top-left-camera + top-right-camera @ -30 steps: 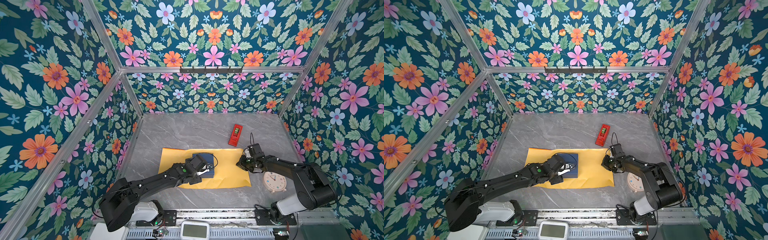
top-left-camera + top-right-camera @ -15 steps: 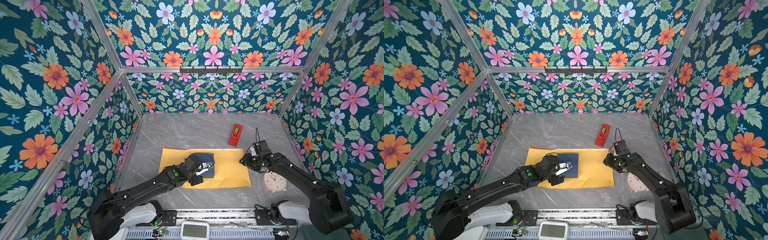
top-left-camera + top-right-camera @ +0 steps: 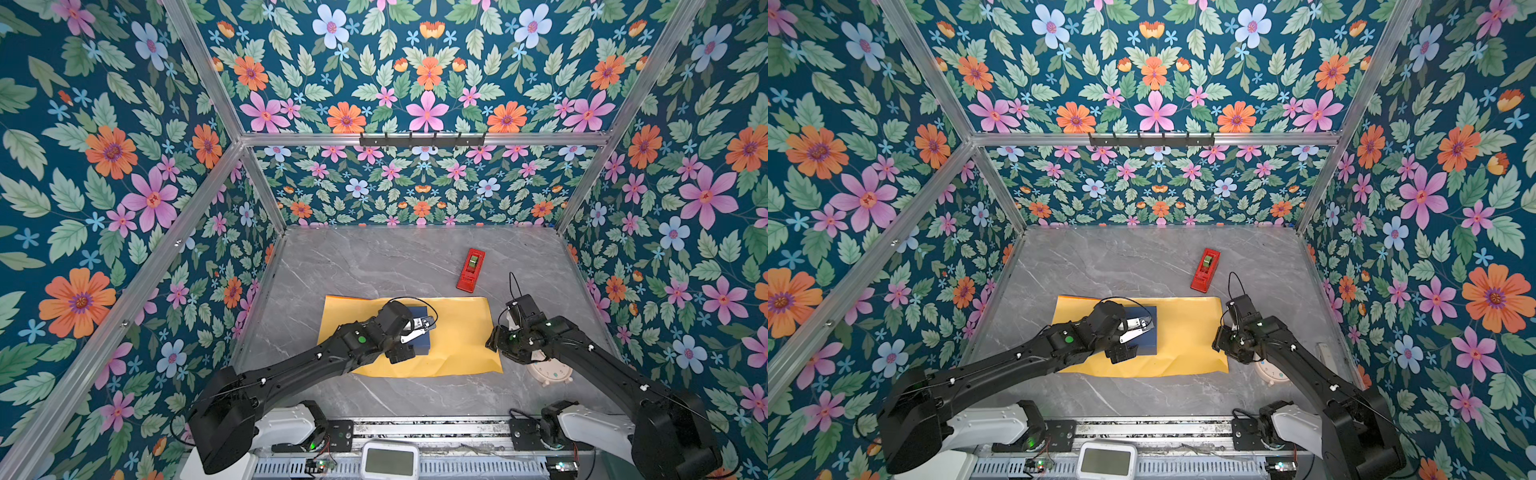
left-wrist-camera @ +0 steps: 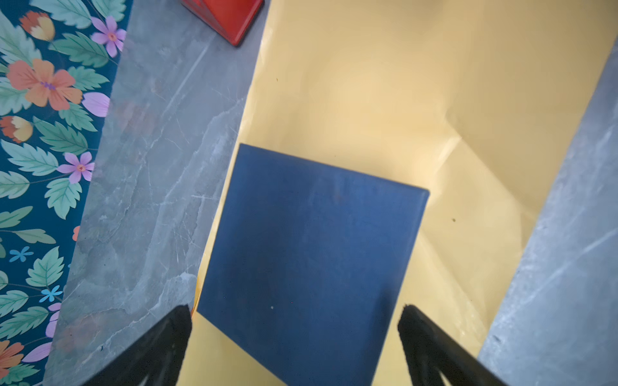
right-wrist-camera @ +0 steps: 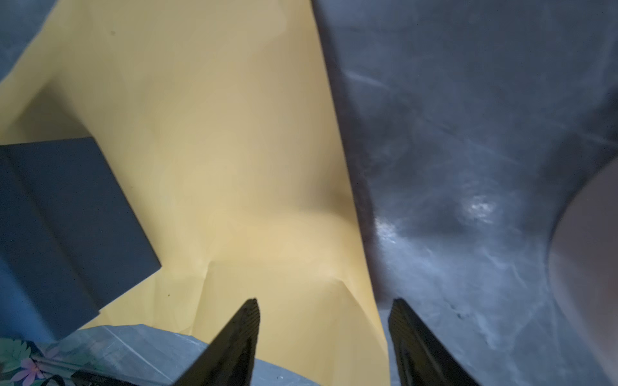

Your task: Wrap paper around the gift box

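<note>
Barely begun: the box is laid on the paper and no fold is made.
The plain dark-blue, square cardboard gift box (image 3: 422,343) lies flat on the left-centre part of the large creased yellow paper (image 3: 457,332), low in the middle of both top views, on the grey marbled tabletop (image 3: 374,257). The left gripper (image 4: 294,310) hangs over the box, jaws spread wide but narrower than it and clamping nothing. The right gripper (image 5: 325,304) sits at the paper's right edge with jaws apart, the edge between them unpinched. The step looks like taking the first flap. Next, that edge needs pinching and lifting over the box, which the left gripper could steady.
</note>
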Tool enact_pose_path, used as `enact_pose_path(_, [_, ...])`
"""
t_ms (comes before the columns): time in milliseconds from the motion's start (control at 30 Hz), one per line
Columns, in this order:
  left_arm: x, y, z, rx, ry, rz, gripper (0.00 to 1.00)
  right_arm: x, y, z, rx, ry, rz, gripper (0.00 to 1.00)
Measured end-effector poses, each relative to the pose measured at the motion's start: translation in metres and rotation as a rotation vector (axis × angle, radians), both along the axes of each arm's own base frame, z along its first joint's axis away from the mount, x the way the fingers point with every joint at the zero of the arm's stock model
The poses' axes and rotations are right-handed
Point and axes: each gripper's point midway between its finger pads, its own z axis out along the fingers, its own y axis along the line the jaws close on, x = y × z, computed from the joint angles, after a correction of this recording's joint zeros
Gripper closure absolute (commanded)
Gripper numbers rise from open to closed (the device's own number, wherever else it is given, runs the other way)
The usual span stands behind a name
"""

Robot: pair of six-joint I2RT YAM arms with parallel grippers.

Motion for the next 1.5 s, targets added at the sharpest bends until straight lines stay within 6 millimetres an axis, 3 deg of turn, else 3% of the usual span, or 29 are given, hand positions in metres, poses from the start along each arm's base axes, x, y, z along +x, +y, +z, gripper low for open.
enact_pose_path(167, [-0.001, -0.018, 0.029, -0.184, -0.002, 0.006, 0.0, -0.02, -0.004, -0.02, -0.001, 0.073, -0.024, 0.28])
enact_pose_path(367, [0.008, -0.024, 0.037, -0.279, 0.009, 0.074, 0.0, -0.024, 0.012, -0.029, 0.13, 0.045, -0.038, 0.54])
enact_pose_path(567, [0.027, -0.018, 0.048, -0.396, 0.039, 0.199, 0.01, -0.014, 0.019, -0.017, 0.212, -0.064, -0.067, 0.82])
enact_pose_path(767, [0.051, -0.009, 0.06, -0.554, 0.127, 0.375, 0.05, -0.002, 0.019, 0.005, 0.232, -0.178, -0.082, 0.94])
enact_pose_path(933, [0.057, -0.022, 0.067, -0.661, 0.243, 0.461, 0.08, 0.004, 0.024, 0.016, 0.218, -0.212, -0.061, 1.0])
enact_pose_path(1067, [0.064, -0.028, 0.065, -0.7, 0.342, 0.567, 0.11, 0.007, 0.043, 0.033, 0.22, -0.256, 0.011, 1.0])
enact_pose_path(1367, [0.061, -0.043, 0.024, -0.78, 0.693, 0.755, 0.17, 0.016, 0.099, 0.061, 0.207, -0.354, 0.19, 1.0])
enact_pose_path(1500, [0.063, -0.053, 0.021, -0.807, 0.797, 0.772, 0.18, 0.018, 0.127, 0.069, 0.214, -0.393, 0.263, 1.0])
